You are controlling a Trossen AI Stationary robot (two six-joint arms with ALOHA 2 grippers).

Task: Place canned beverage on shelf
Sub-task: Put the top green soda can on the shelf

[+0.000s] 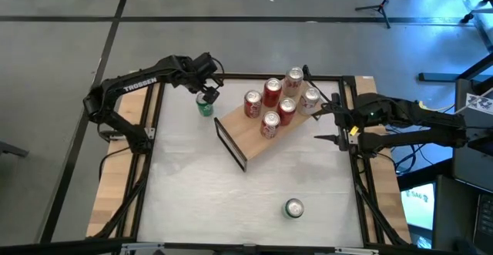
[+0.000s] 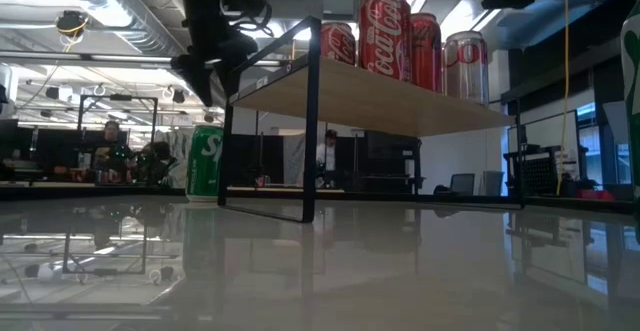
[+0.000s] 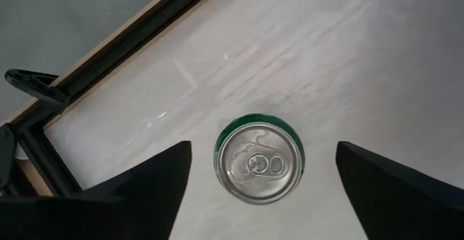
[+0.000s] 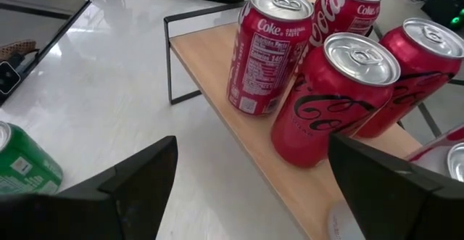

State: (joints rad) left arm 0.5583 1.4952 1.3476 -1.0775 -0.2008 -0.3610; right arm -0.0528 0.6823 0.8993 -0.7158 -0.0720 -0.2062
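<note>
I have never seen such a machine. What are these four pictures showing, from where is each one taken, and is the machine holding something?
It is a robot with two dark arms at a white table. One camera looks down from above, one sits at table height, one on each wrist. A wooden shelf carries six cans, four red and two silver. The left gripper hangs open above a green can standing on the table, its fingers apart from it. The right gripper waits open beside the shelf. A second green can stands near the front. Nothing is held.

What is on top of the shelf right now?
Six upright cans, four red and two silver, stand clustered on the shelf. The plank hides the tabletop directly beneath them from above.
</note>
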